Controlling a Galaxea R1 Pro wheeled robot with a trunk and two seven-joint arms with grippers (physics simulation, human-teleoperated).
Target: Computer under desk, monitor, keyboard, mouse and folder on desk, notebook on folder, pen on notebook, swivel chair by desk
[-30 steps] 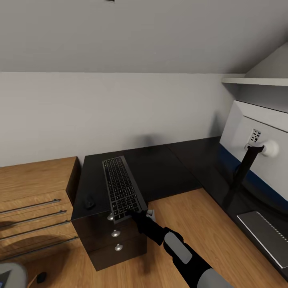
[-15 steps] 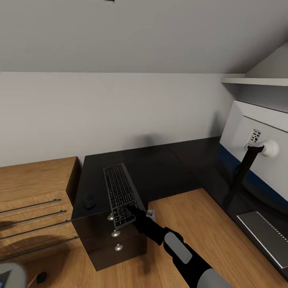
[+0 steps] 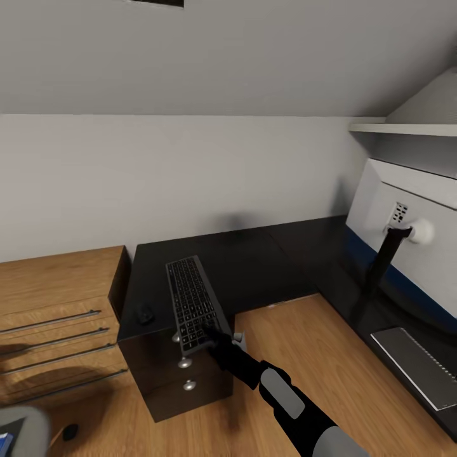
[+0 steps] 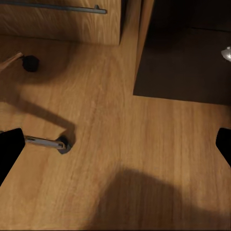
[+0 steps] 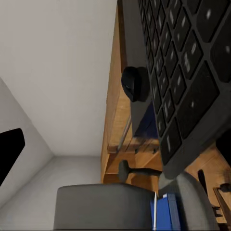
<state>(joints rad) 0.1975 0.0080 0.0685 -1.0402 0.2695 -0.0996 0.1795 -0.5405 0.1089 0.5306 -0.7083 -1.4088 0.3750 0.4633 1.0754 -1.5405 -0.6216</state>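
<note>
The right claw (image 3: 212, 334) sits at the near end of the slim black keyboard with dark grey keys (image 3: 192, 302), at the front edge of the glossy black L-shaped bench (image 3: 266, 266). Whether its fingers are closed on the keyboard or just touching it, I cannot tell; in the right wrist view one black fingertip (image 5: 9, 149) stands well away from the keys. The keyboard lies lengthwise on the bench's left wing, its near end reaching over the front edge above the black drawer unit with round silver knobs (image 3: 184, 381).

Just to the keyboard's left, near the bench's left edge, rests the small black rounded mouse (image 3: 145, 313), apart from the keyboard.

On the bench's right wing stands the wide flat monitor with a pale grey-white back (image 3: 406, 235) on its slim black stand arm.

In the right wrist view, the grey upholstered swivel chair (image 5: 110, 207) shows beyond the keyboard, with the flat bright blue folder (image 5: 166, 211) and the thin white pen (image 5: 155, 209) on it.

The left claw (image 4: 115, 144) hangs over the wood floor (image 4: 120, 159), its two black fingertips spread wide with nothing between them.

Left of the bench stands a low light-wood cabinet with bar handles (image 3: 57, 317).
</note>
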